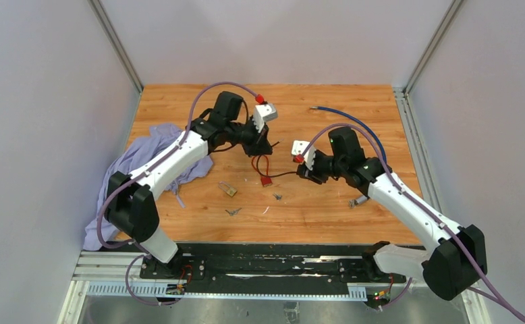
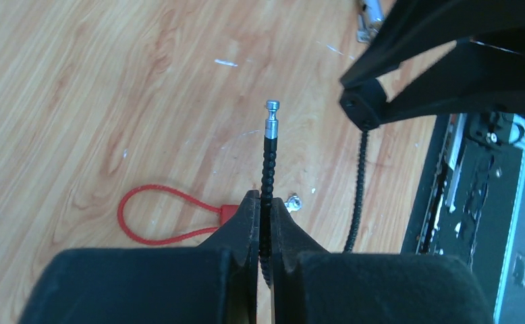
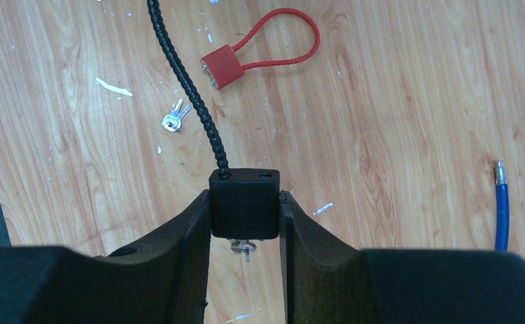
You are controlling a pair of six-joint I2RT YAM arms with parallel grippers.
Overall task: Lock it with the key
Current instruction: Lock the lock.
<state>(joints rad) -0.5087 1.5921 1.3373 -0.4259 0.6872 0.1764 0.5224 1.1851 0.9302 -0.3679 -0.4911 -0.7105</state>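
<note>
Nearest the overhead camera, the black mounting rail (image 1: 266,266) carries both arm bases at six o'clock. Beyond it lies the wooden surface (image 1: 314,223), with a crumpled lilac cloth (image 1: 138,158) draped over its nine o'clock edge. A blue cable (image 1: 357,125) curves at one o'clock.

Near the centre, the right pincer (image 3: 245,197) is clenched on the black lock body (image 3: 243,209), one finger against each side. A bit of metal shows under the body, too hidden to name. The black cable (image 2: 268,169) leaves the body's top. Its free end sits in the left pincer (image 2: 265,216), which is clenched on it, with a stretch of cable and the metal tip (image 2: 272,115) standing out past the fingertips.

A red cable lock (image 1: 266,179) lies on the surface between the arms. A brass padlock (image 1: 228,190) is at eight o'clock from it and small keys (image 1: 277,196) at five o'clock.
</note>
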